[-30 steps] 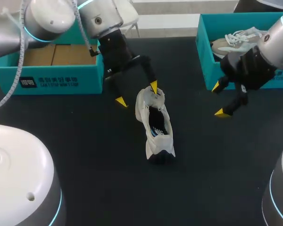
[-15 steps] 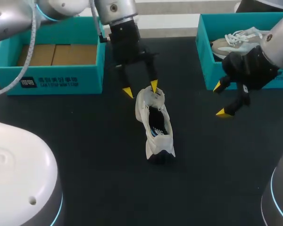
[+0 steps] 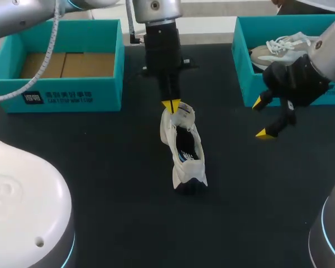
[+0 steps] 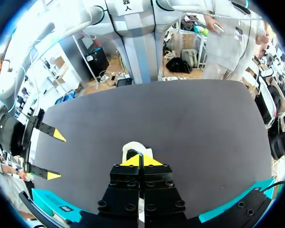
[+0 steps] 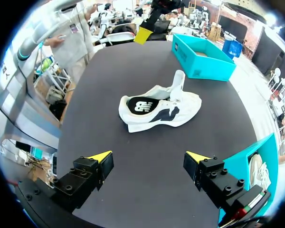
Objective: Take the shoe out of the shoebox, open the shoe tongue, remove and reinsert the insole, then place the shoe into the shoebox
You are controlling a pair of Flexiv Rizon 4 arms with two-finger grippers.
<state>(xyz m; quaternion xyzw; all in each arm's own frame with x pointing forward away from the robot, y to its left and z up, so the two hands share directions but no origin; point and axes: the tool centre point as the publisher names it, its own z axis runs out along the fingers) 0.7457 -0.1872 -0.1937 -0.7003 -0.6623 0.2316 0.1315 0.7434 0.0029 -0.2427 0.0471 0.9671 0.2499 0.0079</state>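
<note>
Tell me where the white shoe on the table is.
In the head view, the white shoe lies mid-table, between the left shoebox and the right shoebox, with the shut left pincer by its far end.

The shoe (image 3: 181,146) lies mid-worktop (image 3: 100,167), with the left box (image 3: 67,95) and the right box (image 3: 241,61), holding a second shoe (image 3: 273,50), behind it, the left pincer (image 3: 171,105) at its far end and the right pincer (image 3: 263,117) off to its right.
</note>
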